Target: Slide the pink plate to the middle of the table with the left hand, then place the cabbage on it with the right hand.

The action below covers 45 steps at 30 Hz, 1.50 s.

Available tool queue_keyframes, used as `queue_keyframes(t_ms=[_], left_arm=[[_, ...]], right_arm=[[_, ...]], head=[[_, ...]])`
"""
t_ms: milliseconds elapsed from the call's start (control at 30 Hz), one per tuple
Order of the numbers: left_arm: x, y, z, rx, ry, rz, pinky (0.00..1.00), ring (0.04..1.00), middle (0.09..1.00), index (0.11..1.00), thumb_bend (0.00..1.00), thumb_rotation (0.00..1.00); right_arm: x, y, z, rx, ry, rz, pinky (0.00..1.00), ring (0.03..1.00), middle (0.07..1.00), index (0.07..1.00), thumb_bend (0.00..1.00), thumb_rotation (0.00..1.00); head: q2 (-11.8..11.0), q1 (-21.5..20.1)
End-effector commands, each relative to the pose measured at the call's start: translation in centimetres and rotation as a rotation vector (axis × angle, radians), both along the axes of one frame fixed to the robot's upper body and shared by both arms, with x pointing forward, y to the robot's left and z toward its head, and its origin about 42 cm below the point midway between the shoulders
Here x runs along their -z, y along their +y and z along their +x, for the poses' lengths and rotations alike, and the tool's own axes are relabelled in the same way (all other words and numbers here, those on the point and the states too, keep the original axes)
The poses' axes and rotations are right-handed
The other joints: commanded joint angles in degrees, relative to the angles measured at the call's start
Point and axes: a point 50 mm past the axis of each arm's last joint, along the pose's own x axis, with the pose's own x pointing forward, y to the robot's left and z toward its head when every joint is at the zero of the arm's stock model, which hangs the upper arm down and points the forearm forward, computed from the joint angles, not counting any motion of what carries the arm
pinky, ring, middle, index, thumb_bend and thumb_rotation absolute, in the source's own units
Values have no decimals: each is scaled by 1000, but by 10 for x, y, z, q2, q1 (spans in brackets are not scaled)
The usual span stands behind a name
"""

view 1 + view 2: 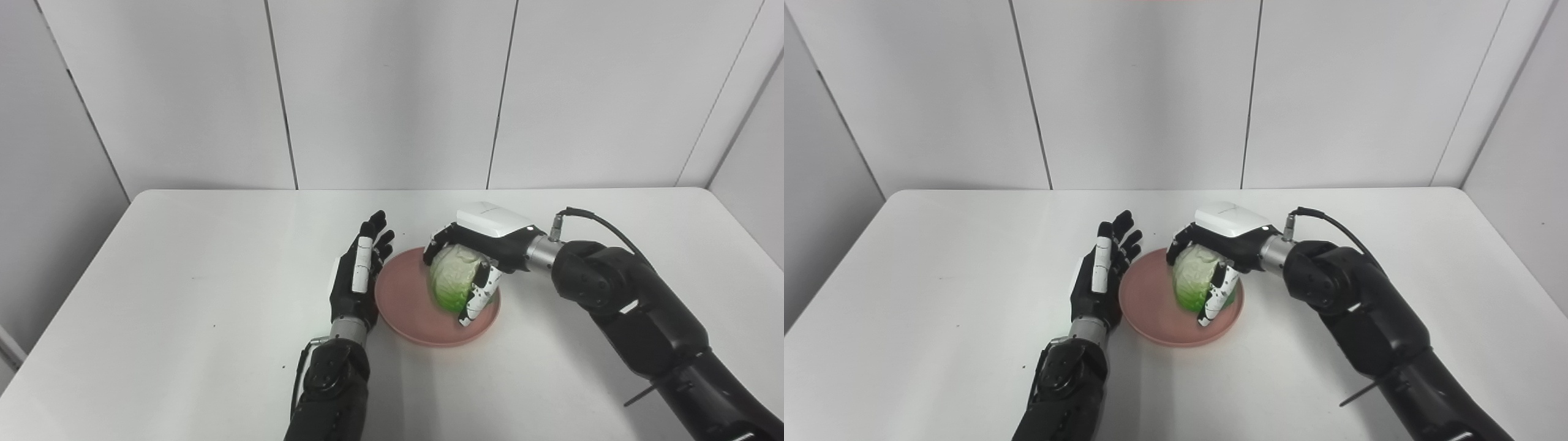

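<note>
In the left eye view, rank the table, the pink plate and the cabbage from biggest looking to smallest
1. Table, by far the largest.
2. Pink plate.
3. Cabbage, partly covered by the right robot hand.

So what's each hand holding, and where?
Right hand grips the cabbage around its upper sides, over the pink plate. Left hand holds nothing.

Looks like a robotics lab or test cell, not a home or kitchen. Plain white rounded-corner desk pushed up against bare pale-grey wall panels split by thin dark vertical seams, closing in on both sides like a booth. No decoration, no furnishings. Black jointed robot arms with an exposed black cable at the wrist, reaching over the desk.
</note>
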Motion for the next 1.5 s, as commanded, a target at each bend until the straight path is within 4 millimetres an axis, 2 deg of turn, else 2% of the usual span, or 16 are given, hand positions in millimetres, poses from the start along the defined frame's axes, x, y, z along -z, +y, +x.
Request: queue_keyframes(t_ms=[0,167,233,333,433,600,667,700,733,833,1033,1133,1167,1233,1333,1467], left_arm=[[12,-6,-6,6,37,-3,962,902,941,826,950,833],[13,-4,-6,0,37,6,960,901,941,829,966,835],[13,-3,-6,0,36,5,955,900,938,828,964,835],[12,-2,-6,4,35,2,967,899,935,829,958,834],[12,-1,-6,5,33,4,959,890,927,829,953,833],[12,-1,-5,3,38,2,955,891,927,827,974,822],[12,0,-5,8,36,-4,967,898,930,829,967,822],[12,0,-5,11,34,-6,985,903,933,833,959,823],[12,0,-5,13,32,-5,992,905,934,835,956,823],[12,0,-4,13,31,4,1000,908,931,842,943,837],[10,0,-5,12,27,4,973,915,938,846,929,840],[9,2,-4,11,20,11,957,928,946,854,928,852],[9,3,-3,7,18,14,955,933,947,856,930,853],[8,6,-2,-5,13,20,945,939,943,857,938,859],[6,10,1,-24,10,25,939,932,935,858,931,870],[2,20,6,-50,-6,27,980,937,947,864,917,889]], right_arm=[[-25,5,4,-33,-65,84,277,340,420,530,520,0],[-23,7,6,-18,4,100,355,427,458,526,524,9],[-23,7,6,-17,20,82,458,542,596,638,854,258],[-23,5,5,-12,37,54,577,666,701,691,979,364],[-24,3,5,-10,52,31,658,750,767,731,1000,456],[-26,0,5,-5,61,1,682,794,805,767,1000,516],[-30,0,2,-10,44,-18,744,843,828,798,1000,521],[-32,0,1,-11,39,-26,873,895,864,821,1000,526],[-36,0,-1,-12,33,-40,918,912,877,829,1000,527],[-45,0,-6,-14,11,-67,992,979,939,865,1000,529],[-70,-1,-11,-36,-53,-23,1000,956,921,872,1000,534],[-75,-3,-14,-45,-104,62,869,903,884,847,1000,556],[-74,-5,-14,-33,-124,103,844,892,877,841,1000,566],[-69,-9,-15,-2,-153,187,774,889,884,858,995,729],[-59,-17,-13,41,-173,308,748,888,895,888,969,857],[-36,-29,-10,145,-146,565,736,866,904,888,959,899]], head=[[0,0],[0,-1],[1,-2],[2,-2],[2,-3],[1,-9],[1,-10],[1,-10],[0,-10],[-1,-13],[1,-18],[1,-16],[2,-16],[1,-19],[0,-20],[1,-23]])
